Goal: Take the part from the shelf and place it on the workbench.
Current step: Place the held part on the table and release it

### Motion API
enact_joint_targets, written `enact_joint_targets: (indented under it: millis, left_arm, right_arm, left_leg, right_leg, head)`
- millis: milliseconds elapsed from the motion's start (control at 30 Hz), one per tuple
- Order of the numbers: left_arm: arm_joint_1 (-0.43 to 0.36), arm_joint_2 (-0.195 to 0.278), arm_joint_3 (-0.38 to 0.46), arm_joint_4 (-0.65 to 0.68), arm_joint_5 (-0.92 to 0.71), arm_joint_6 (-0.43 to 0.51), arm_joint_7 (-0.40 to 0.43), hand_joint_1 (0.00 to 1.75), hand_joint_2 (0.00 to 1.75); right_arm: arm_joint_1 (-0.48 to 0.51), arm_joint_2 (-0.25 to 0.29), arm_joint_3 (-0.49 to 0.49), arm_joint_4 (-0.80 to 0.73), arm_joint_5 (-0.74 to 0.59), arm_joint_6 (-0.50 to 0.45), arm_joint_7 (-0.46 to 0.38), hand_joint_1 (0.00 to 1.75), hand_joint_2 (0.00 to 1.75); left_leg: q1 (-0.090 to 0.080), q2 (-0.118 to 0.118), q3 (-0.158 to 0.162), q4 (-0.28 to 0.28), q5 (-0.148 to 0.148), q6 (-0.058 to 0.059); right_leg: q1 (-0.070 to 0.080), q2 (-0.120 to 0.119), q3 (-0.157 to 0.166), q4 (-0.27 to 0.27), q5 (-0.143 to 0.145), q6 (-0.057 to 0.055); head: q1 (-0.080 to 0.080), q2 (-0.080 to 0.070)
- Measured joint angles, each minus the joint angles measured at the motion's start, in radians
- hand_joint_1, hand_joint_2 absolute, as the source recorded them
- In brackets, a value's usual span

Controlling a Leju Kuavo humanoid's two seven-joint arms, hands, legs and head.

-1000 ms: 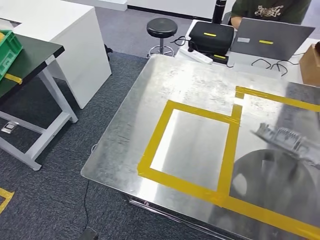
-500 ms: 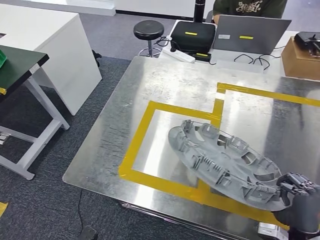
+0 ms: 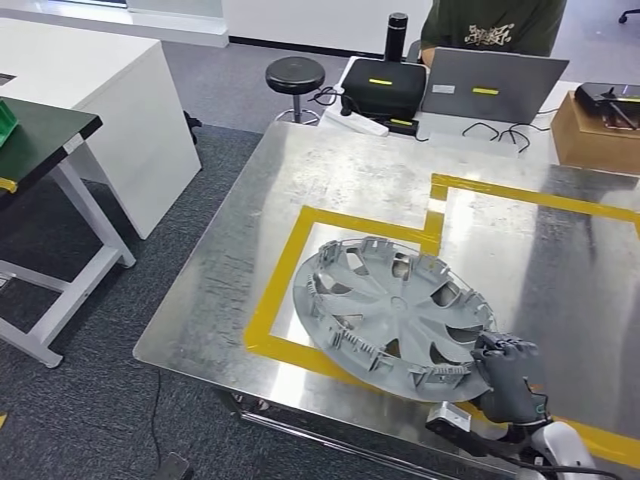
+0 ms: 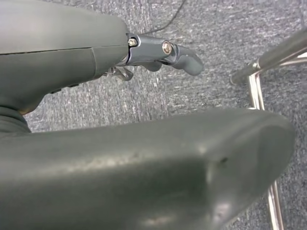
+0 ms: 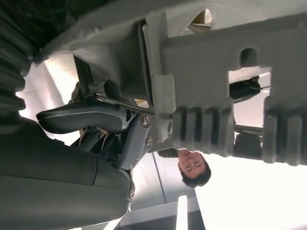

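Part: a grey round wheel cover [image 3: 389,315], ribbed clips along its rim, spokes and openings facing up.
Place of part: it reaches away from the right hand [image 3: 507,378] toward the robot's left and slightly forward, over the steel tabletop [image 3: 226,270] and the yellow tape square [image 3: 287,275]; whether its far edge touches the surface I cannot tell.
Tilt and axis: the disc lies nearly flat; being round, it has no clear long axis, though it appears widest along the line from the hand outward.
Right hand: fingers closed on the rim at the edge nearest the robot; in the right wrist view the thumb [image 5: 81,120] lies beside the rim's ribbed wall [image 5: 203,129].
Left hand: the left hand [image 4: 159,52] hangs over grey carpet [image 4: 217,28] with nothing in it, one finger extended; how the rest lie I cannot tell.
Beyond the hand: a laptop [image 3: 490,85], a black case [image 3: 381,85] and a stool [image 3: 294,75] past the tabletop's far edge.
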Motion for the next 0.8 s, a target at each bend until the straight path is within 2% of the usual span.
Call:
enact_joint_targets:
  millis: [200, 367, 500, 633, 800]
  left_arm:
    - [-0.005, 0.0, 0.009, 0.0, -0.01, -0.001, -0.005, 0.0, 0.0]
    - [-0.01, -0.002, 0.015, -0.001, -0.02, -0.001, -0.007, 0.0, 0.0]
    - [-0.012, -0.002, 0.017, -0.001, -0.02, 0.0, -0.007, 0.0, 0.0]
    - [-0.012, -0.003, 0.02, -0.001, -0.021, 0.0, -0.007, 0.0, 0.0]
    - [-0.011, -0.005, 0.028, -0.001, -0.029, 0.0, -0.006, 0.0, 0.0]
  right_arm:
    - [-0.095, -0.012, 0.082, 0.075, 0.125, 0.002, 0.154, 1.75, 1.75]
    - [-0.149, -0.012, 0.105, 0.145, 0.213, 0.067, 0.259, 1.75, 1.75]
    - [-0.174, -0.012, 0.112, 0.171, 0.237, 0.068, 0.288, 1.75, 1.75]
    - [-0.183, -0.012, 0.112, 0.187, 0.252, 0.067, 0.302, 1.75, 1.75]
    - [-0.199, -0.003, 0.091, 0.216, 0.295, 0.065, 0.359, 1.75, 1.75]
  left_leg:
    - [0.0, -0.001, 0.033, 0.001, -0.011, 0.007]
    - [-0.001, -0.007, 0.053, 0.002, -0.015, 0.009]
    - [-0.002, -0.01, 0.059, 0.003, -0.02, 0.01]
    - [-0.002, -0.011, 0.059, 0.003, -0.027, 0.01]
    - [-0.004, -0.013, 0.06, 0.003, -0.031, 0.012]
  right_leg:
    - [-0.002, 0.0, 0.034, -0.001, -0.01, 0.007]
    - [-0.004, -0.007, 0.06, 0.0, -0.025, 0.011]
    - [-0.006, -0.012, 0.077, 0.001, -0.03, 0.011]
    - [-0.006, -0.012, 0.078, 0.001, -0.036, 0.012]
    - [-0.008, -0.015, 0.073, 0.001, -0.042, 0.015]
  head:
    - [0.0, 0.0]
    - [0.0, 0.0]
    - [0.0, 0.0]
    - [0.0, 0.0]
    - [0.0, 0.0]
